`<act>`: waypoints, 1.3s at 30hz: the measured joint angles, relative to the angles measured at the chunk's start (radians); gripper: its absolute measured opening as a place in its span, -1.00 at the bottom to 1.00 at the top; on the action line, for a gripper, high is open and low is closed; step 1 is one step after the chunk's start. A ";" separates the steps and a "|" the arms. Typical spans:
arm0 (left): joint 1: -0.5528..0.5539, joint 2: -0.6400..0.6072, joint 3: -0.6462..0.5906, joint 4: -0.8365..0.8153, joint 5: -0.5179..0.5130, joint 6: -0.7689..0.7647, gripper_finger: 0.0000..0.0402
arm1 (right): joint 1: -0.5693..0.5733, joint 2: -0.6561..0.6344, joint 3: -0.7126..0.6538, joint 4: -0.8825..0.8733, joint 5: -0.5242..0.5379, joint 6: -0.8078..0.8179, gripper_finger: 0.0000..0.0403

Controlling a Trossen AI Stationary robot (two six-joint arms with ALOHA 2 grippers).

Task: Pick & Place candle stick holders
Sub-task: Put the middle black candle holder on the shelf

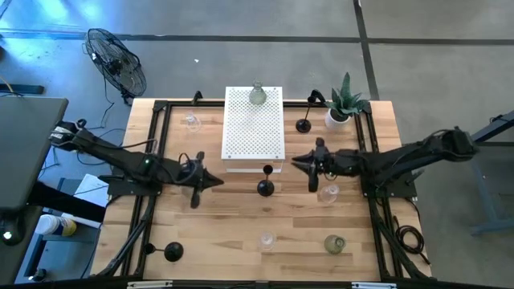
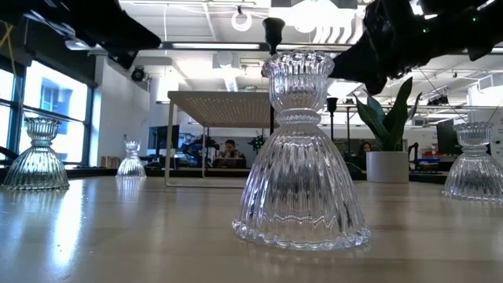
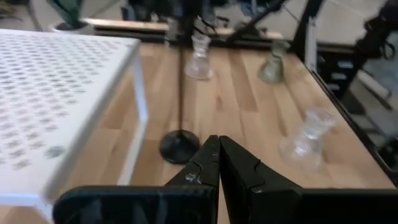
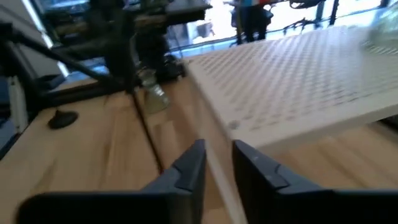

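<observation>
Black tall-stemmed holder (image 1: pixel 266 186) stands mid-frame beside the white perforated box (image 1: pixel 254 128). The right gripper (image 4: pixel 217 163) hovers beside it, jaws slightly spread and empty. The left gripper (image 3: pixel 219 163) is on the move centre-left, jaws pressed together.

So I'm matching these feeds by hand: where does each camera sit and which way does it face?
High: overhead, straight down on the table; both arms show.
Low: at tabletop height, facing a clear glass holder; arms overhead.
Left wrist: past the shut left gripper toward the tall black holder.
Right wrist: past the slightly parted right gripper along the white perforated box.
Shared: box and black holder appear in both wrist views.
</observation>
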 joint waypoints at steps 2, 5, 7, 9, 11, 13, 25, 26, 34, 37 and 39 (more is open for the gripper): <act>0.030 -0.026 -0.028 0.036 0.003 0.019 -1.00 | 0.023 0.058 0.000 0.068 0.000 0.009 -0.44; 0.080 -0.068 -0.058 0.076 0.008 0.051 -1.00 | 0.050 0.150 0.004 0.171 0.001 -0.001 -0.18; 0.119 -0.094 -0.071 0.088 0.016 0.065 -1.00 | 0.064 0.203 0.029 0.194 0.005 -0.015 -0.03; 0.158 -0.120 -0.085 0.101 0.033 0.072 -1.00 | 0.070 0.252 0.074 0.197 0.004 -0.023 0.08; 0.197 -0.144 -0.105 0.119 0.059 0.076 -1.00 | 0.070 0.296 0.124 0.195 0.003 -0.044 0.15; 0.237 -0.166 -0.129 0.136 0.085 0.079 -1.00 | 0.069 0.339 0.172 0.177 -0.001 -0.066 0.18; 0.441 -0.221 -0.216 0.239 0.250 0.069 -1.00 | 0.036 0.497 0.321 0.160 -0.028 -0.067 0.07; 0.449 -0.221 -0.216 0.241 0.260 0.068 -1.00 | 0.037 0.501 0.325 0.160 -0.032 -0.067 0.02; 0.483 -0.221 -0.216 0.242 0.276 0.071 -1.00 | 0.041 0.500 0.330 0.161 -0.053 -0.064 -0.70; 0.483 -0.221 -0.216 0.249 0.275 0.078 -1.00 | 0.047 0.491 0.330 0.167 -0.062 -0.065 -0.94; 0.483 -0.222 -0.216 0.256 0.275 0.090 -1.00 | 0.055 0.470 0.337 0.152 -0.070 -0.064 -0.93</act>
